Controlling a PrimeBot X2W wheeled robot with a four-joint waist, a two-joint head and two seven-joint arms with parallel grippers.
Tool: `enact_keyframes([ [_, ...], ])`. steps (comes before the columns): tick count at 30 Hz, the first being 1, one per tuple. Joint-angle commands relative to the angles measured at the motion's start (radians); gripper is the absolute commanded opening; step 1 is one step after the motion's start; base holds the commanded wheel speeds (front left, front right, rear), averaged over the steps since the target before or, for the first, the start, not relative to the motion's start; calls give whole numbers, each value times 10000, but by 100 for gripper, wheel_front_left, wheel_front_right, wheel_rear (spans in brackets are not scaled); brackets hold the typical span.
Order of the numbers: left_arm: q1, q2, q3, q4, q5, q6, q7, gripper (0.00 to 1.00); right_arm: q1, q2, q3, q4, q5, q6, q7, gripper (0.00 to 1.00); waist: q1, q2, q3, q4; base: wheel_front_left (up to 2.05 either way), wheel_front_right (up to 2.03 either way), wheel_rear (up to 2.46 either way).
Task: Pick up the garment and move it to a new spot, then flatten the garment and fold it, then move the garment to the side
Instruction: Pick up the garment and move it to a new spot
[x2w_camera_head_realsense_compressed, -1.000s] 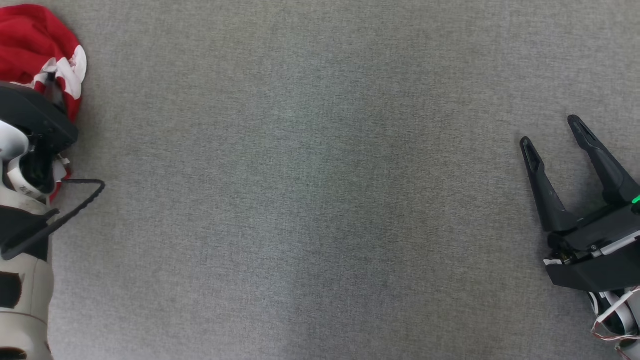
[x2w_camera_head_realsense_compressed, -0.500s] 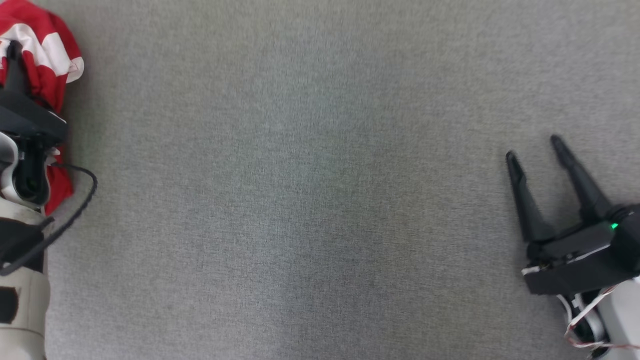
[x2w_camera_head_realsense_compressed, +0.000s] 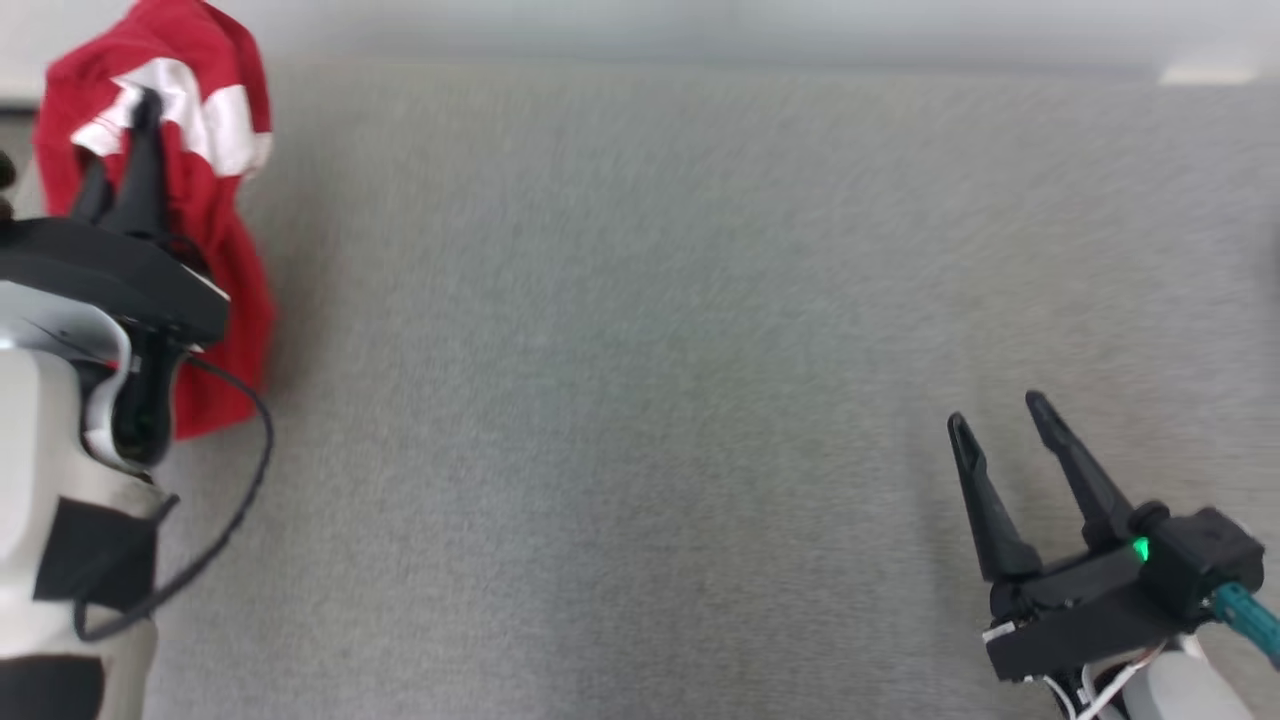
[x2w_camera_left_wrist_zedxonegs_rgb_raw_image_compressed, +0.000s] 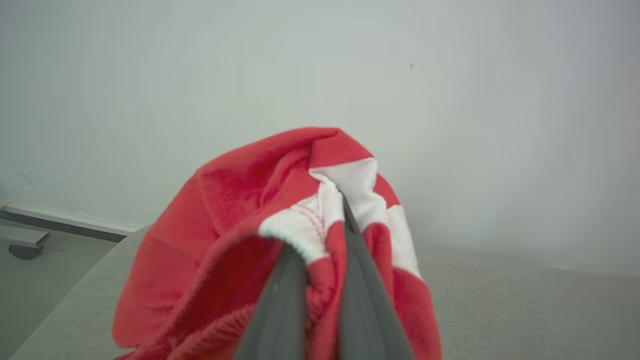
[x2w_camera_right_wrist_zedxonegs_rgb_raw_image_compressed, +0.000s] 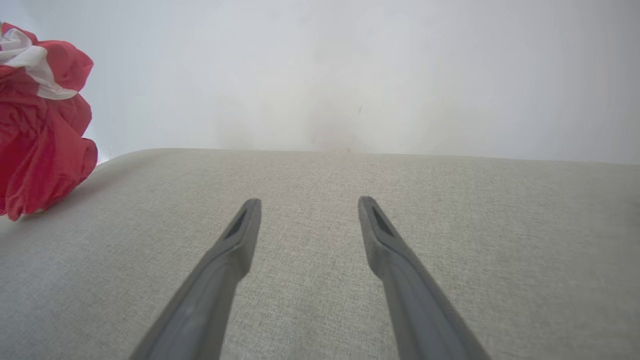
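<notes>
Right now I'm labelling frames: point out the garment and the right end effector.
garment (x2w_camera_head_realsense_compressed: 232, 262): head view, red fabric under the white stripe.
right end effector (x2w_camera_head_realsense_compressed: 995, 408): head view, midway between its fingertips.

The garment (x2w_camera_head_realsense_compressed: 215, 250) was located at the far left of the surface (x2w_camera_head_realsense_compressed: 620, 400), gripped in the left gripper (x2w_camera_head_realsense_compressed: 145, 110). The right gripper (x2w_camera_head_realsense_compressed: 997, 410) was positioned at the near right, well apart. A wall (x2w_camera_right_wrist_zedxonegs_rgb_raw_image_compressed: 350, 65) was seen behind the surface.

Spread fingers (x2w_camera_right_wrist_zedxonegs_rgb_raw_image_compressed: 230, 260), red garment (x2w_camera_right_wrist_zedxonegs_rgb_raw_image_compressed: 40, 150) far left
</notes>
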Motion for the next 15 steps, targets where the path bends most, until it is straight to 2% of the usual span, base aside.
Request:
enact_keyframes([
  [1,344,-31,-92,-398,21,29,182,0,229,115,-33,13,-7,-10,9,100,1,-2,-1202,-970,0,0,0],
  [8,1196,-289,-578,-2061,-19,153,953,0,610,376,-124,12,-38,-10,9,100,1,-2,-1849,-2047,0,0,0],
  [15,1719,-791,-1115,-2962,-38,372,1450,0,640,512,-115,-11,-38,-10,9,100,1,-2,-1998,-3182,0,0,0],
])
